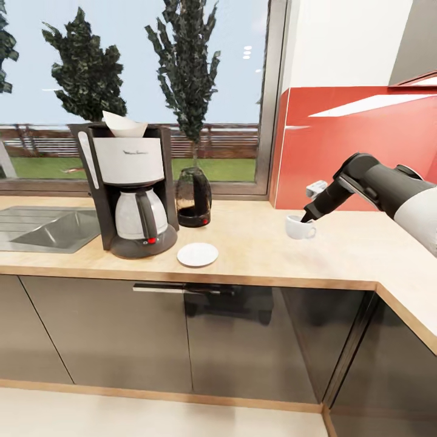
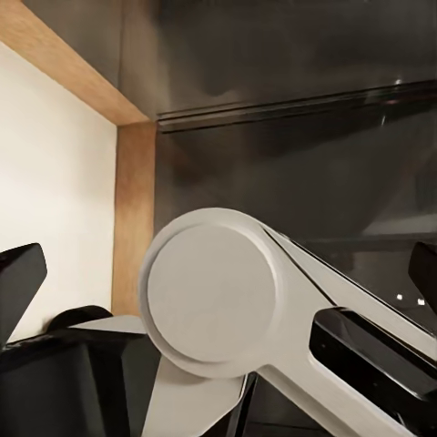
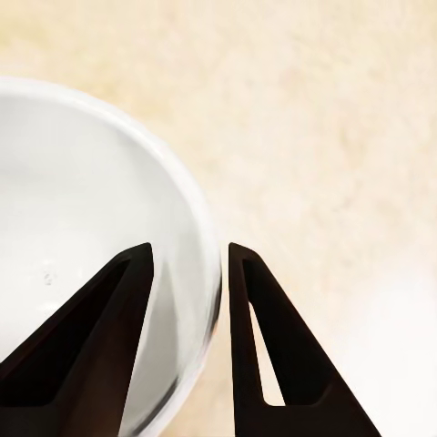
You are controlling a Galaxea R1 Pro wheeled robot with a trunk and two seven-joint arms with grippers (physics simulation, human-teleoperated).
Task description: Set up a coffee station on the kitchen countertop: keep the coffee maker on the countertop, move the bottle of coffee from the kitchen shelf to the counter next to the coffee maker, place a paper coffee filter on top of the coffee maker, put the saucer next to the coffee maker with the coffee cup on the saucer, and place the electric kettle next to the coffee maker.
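Note:
The coffee maker point(image 1: 130, 188) stands on the countertop point(image 1: 261, 255) with a white paper filter point(image 1: 124, 124) on its top. A dark electric kettle point(image 1: 193, 197) sits just right of it, and the white saucer point(image 1: 198, 254) lies bare in front of the kettle. Further right, the white coffee cup point(image 1: 300, 227) rests on the counter. My right gripper point(image 1: 305, 216) reaches down onto it, one finger inside the rim point(image 3: 205, 273) and one outside, open around the wall. The left gripper point(image 2: 218, 282) is open, its fingertips point(image 2: 18, 282) wide apart, facing dark cabinet fronts.
A steel sink point(image 1: 42, 227) is set into the counter left of the coffee maker. A red wall panel point(image 1: 358, 145) rises behind the cup. The counter turns a corner at the right point(image 1: 406, 303). Dark cabinets point(image 1: 243, 340) run below.

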